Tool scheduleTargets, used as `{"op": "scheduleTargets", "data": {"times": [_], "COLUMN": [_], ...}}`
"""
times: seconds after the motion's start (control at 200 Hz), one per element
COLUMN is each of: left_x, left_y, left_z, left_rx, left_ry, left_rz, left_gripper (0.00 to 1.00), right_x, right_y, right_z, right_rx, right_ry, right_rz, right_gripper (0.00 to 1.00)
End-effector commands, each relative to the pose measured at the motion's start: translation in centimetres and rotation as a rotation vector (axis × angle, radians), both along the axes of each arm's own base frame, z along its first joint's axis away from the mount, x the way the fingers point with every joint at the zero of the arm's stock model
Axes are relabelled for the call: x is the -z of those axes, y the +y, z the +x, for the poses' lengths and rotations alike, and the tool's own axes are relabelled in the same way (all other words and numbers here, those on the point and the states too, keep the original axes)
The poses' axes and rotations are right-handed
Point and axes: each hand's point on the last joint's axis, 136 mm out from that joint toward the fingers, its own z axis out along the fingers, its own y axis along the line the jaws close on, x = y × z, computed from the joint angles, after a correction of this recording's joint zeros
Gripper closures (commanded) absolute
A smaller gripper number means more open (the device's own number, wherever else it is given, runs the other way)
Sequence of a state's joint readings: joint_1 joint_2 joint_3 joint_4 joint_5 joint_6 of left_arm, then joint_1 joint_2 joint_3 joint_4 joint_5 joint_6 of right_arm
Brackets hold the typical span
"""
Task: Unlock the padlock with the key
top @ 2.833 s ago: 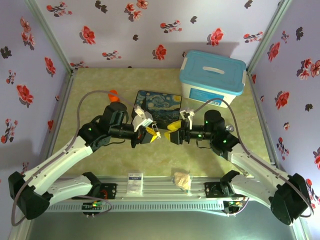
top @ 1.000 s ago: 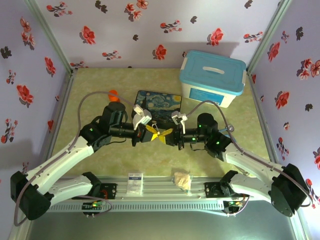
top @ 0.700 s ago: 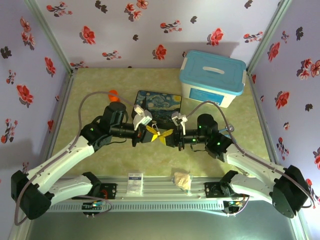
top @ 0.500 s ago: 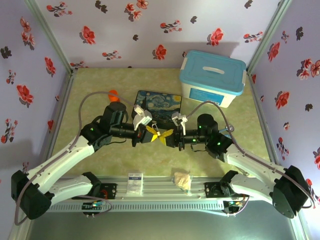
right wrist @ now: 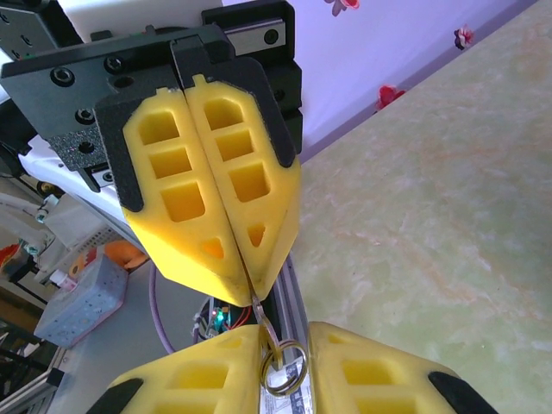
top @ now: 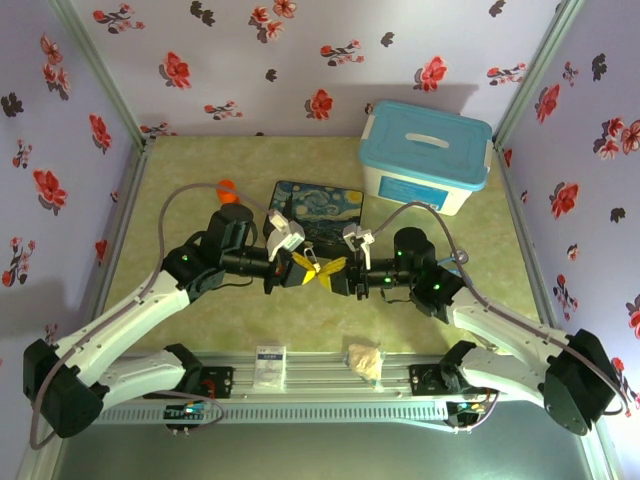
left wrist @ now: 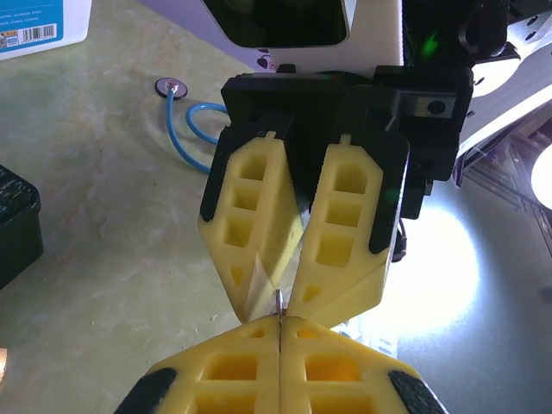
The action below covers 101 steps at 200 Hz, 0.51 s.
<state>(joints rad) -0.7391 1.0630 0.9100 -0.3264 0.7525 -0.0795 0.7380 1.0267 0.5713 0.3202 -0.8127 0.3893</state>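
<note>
My two grippers meet tip to tip in mid-air over the table's middle. The left gripper (top: 307, 268) is shut on the key (left wrist: 279, 302), a thin grey metal sliver pinched between its yellow pads (left wrist: 233, 362). The right gripper (top: 336, 268) faces it with its jaws a little apart. In the right wrist view, the key (right wrist: 261, 317) juts from the left gripper's (right wrist: 250, 291) closed tips, and its wire ring (right wrist: 285, 376) hangs in the gap of my right gripper (right wrist: 285, 338), against one finger (right wrist: 207, 371). The padlock is out of view.
A dark painted box (top: 318, 212) lies just behind the grippers. A white bin with a blue lid (top: 425, 155) stands at the back right. An orange object (top: 226, 187) sits back left. A white card (top: 270, 365) and a crumpled lump (top: 365, 358) rest on the front rail.
The arms have closed in until their fingertips meet. Over the last second the right gripper's jaws have been closing around the key's ring. The left gripper has stayed shut on the key.
</note>
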Motion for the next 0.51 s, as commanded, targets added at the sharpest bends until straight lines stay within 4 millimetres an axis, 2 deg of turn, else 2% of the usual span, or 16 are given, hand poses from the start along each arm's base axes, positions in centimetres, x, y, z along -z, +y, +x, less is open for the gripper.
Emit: {"op": "scheduleTargets", "data": {"times": [0.0, 0.28, 0.35, 0.375, 0.44, 0.5], "left_x": [-0.2, -0.1, -0.2, -0.3, -0.4, -0.6], "left_y": [-0.1, -0.1, 0.0, 0.1, 0.4, 1.0], "left_z": [-0.2, -0.1, 0.2, 0.5, 1.9, 3.5], "left_rx": [0.018, 0.014, -0.002, -0.020, -0.098, -0.209], "left_ry": [0.021, 0.021, 0.019, 0.014, -0.007, -0.037], "left_rz": [-0.008, -0.010, -0.015, -0.015, -0.012, -0.017], "left_gripper": [1.00, 1.00, 1.00, 0.92, 0.52, 0.30], "right_x": [-0.6, -0.2, -0.1, 0.0, 0.2, 0.8], "right_y": [0.2, 0.0, -0.2, -0.2, -0.3, -0.4], "right_z": [0.1, -0.6, -0.7, -0.6, -0.4, 0.2], "right_rx": [-0.003, -0.029, -0.026, -0.022, -0.005, 0.031], "right_ry": [-0.017, -0.001, 0.000, -0.002, -0.001, 0.004], "right_rz": [0.023, 0.013, 0.007, 0.006, 0.000, -0.021], "right_gripper": [0.83, 0.99, 1.00, 1.00, 1.00, 1.00]}}
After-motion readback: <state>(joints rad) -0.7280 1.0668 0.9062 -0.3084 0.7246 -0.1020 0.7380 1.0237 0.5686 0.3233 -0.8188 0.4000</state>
